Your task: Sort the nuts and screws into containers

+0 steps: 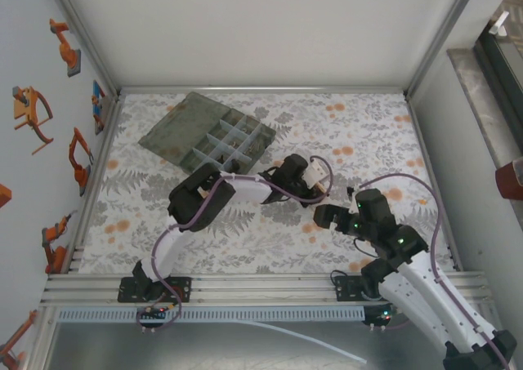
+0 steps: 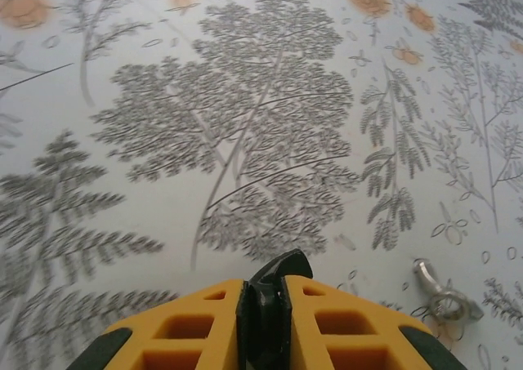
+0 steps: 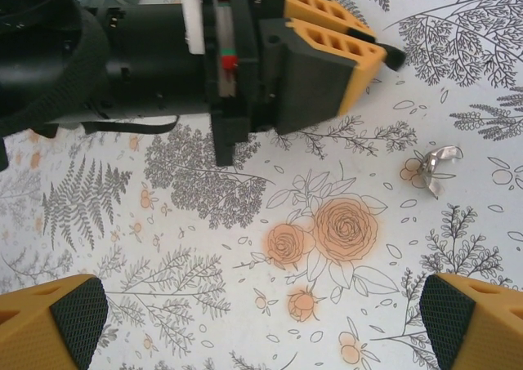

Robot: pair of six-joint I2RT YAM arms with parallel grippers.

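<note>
The left hand (image 2: 265,288) is pinched almost shut near a silvery wing nut (image 2: 445,295), possibly gripping something dark. The nut is probably light, hard and slippery (best pinched across its wings). The right hand (image 3: 261,321) gapes wide, empty.

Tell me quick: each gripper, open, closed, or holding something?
Left gripper: closed, yellow fingers pressed together; any tiny part between them cannot be told.
Right gripper: open wide, holding nothing.

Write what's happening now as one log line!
left hand: nearly shut | right hand: open | wing nut: loose on table
</note>
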